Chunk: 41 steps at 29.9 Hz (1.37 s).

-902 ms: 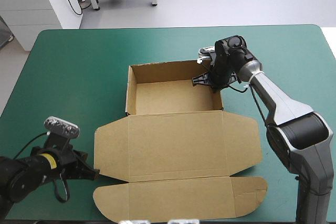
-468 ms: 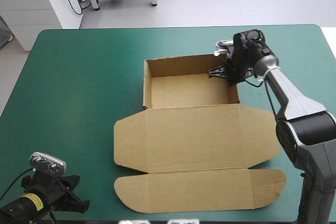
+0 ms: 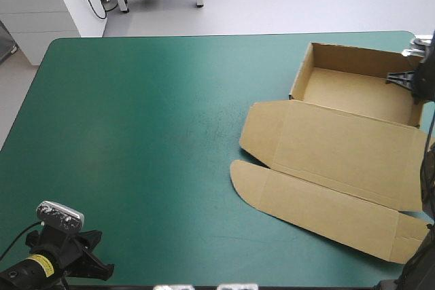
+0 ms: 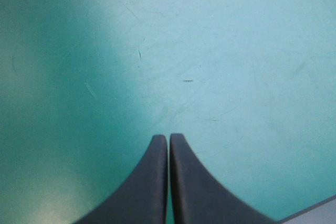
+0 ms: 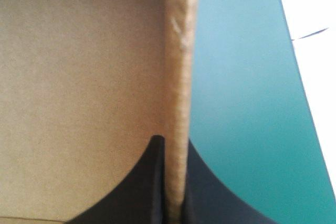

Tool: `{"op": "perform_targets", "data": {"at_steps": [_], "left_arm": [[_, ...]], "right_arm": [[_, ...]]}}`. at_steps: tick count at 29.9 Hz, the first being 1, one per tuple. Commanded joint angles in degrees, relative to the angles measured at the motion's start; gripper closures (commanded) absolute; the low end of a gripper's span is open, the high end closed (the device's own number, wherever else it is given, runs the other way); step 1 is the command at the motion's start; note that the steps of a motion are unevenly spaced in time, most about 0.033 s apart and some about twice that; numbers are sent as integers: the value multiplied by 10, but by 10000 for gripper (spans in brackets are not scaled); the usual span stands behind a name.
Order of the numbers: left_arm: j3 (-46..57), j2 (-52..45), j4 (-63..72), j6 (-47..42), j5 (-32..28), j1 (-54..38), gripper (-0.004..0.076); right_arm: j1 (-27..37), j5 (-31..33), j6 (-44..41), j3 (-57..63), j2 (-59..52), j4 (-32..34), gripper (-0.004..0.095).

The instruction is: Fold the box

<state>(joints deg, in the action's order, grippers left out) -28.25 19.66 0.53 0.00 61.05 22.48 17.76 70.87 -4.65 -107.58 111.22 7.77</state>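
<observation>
While one brown box is laid as open tray, lid flat, at table right side, its wall is pinched by right claw; left claw is seen closed.

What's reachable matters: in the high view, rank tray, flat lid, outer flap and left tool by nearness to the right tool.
1. Tray: held by right tool, far right.
2. Flat lid: adjoining, right side.
3. Outer flap: toward near edge.
4. Left tool: near-left corner.
</observation>
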Motion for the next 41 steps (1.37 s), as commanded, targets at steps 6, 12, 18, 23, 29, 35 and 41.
{"op": "perform_targets", "data": {"at_steps": [6,12,18,23,29,35,41], "left_arm": [[-13,6,1,0,-27,3,731],[-13,6,2,0,-26,3,731],[-13,6,2,0,-15,3,731],[-13,6,2,0,-14,3,731],[-13,6,2,0,-14,3,731],[-13,6,-1,0,-9,3,731],[-13,6,-21,-5,-8,3,731]], "right_arm": [[74,5,-10,-18,-33,91,733],[106,5,-11,-18,-35,95,502],[119,5,14,-18,-87,75,510],[119,5,46,-17,-157,14,547],[119,5,85,40,-267,-107,800],[114,-2,103,181,-396,-171,925],[25,-41,130,354,-534,-155,925]]}}
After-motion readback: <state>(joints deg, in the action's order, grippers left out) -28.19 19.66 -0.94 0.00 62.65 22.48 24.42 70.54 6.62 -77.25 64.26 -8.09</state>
